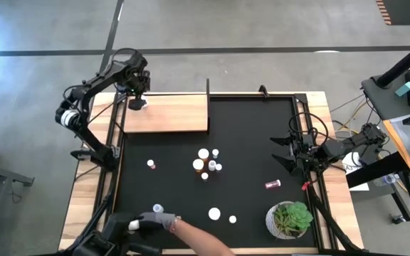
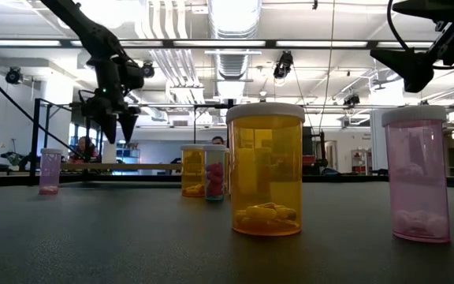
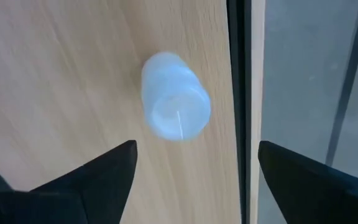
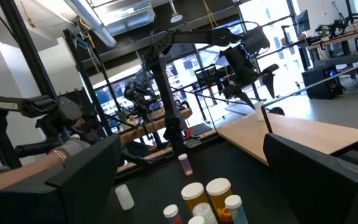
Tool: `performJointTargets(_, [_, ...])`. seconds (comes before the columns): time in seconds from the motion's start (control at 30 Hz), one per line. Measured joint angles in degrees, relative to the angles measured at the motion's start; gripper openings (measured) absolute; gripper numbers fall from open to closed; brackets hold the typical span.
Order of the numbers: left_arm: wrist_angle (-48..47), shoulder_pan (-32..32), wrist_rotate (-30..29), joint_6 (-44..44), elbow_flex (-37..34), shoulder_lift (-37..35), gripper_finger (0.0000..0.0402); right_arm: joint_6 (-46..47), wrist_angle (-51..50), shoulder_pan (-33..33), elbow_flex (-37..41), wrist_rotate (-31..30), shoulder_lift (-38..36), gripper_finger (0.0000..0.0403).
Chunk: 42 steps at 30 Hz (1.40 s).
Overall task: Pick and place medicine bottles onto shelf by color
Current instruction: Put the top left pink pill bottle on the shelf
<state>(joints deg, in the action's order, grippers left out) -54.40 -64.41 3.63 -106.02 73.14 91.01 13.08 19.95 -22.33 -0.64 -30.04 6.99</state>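
A white medicine bottle (image 3: pixel 176 106) stands upright on its base at the far left corner of the light-wood shelf (image 1: pixel 169 114); it also shows in the high view (image 1: pixel 138 104). My left gripper (image 3: pixel 194 168) hangs open just above it, one finger to either side, touching nothing. It points down in the low view (image 2: pixel 119 126). Several bottles, orange, pink and white-capped (image 1: pixel 208 165), stand in a cluster mid-mat. One bottle stands alone (image 1: pixel 151 164). A pink bottle (image 1: pixel 272 184) lies on its side. My right gripper (image 1: pixel 285 153) waits open at the mat's right edge.
A person's gloved hand (image 1: pixel 161 221) reaches in over the near edge beside a white-capped bottle (image 1: pixel 158 208). Two white-capped bottles (image 1: pixel 214 212) stand near the front. A green plant in a white pot (image 1: pixel 291 219) sits at the near right. Black posts (image 1: pixel 208 89) stand on the shelf's right side.
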Motion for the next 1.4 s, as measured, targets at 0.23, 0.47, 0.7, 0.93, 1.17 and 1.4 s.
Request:
performJointTargets(0.23, [-0.08,0.3,0.45,-0.02,-0.02,-2.76,0.0319,-0.01,0.02,-0.02,0.0,0.0,0.0,0.0384])
performJointTargets(0.47, [-0.08,1.42,0.86,-0.02,-0.02,-4.17,0.0319,0.0,0.0,0.0,0.0,-0.02,0.0,0.0384])
performJointTargets(0.7, [-0.1,2.91,3.45,-0.04,-0.04,-5.23,0.0319,-0.02,0.0,0.0,0.0,-0.02,0.0,0.0384])
performJointTargets(0.93, [-0.1,5.33,6.54,0.42,-0.04,-5.9,0.0319,-0.02,0.01,0.0,0.0,0.0,0.0,0.0384])
performJointTargets(1.17, [-0.1,9.14,6.87,5.0,-0.07,-6.75,0.0319,-0.01,0.0,0.0,0.0,-0.02,0.02,0.0384])
performJointTargets(1.4, [-0.74,15.13,6.91,11.73,-0.35,-8.54,0.0319,0.0,0.0,-0.02,0.0,-0.02,0.01,0.0384])
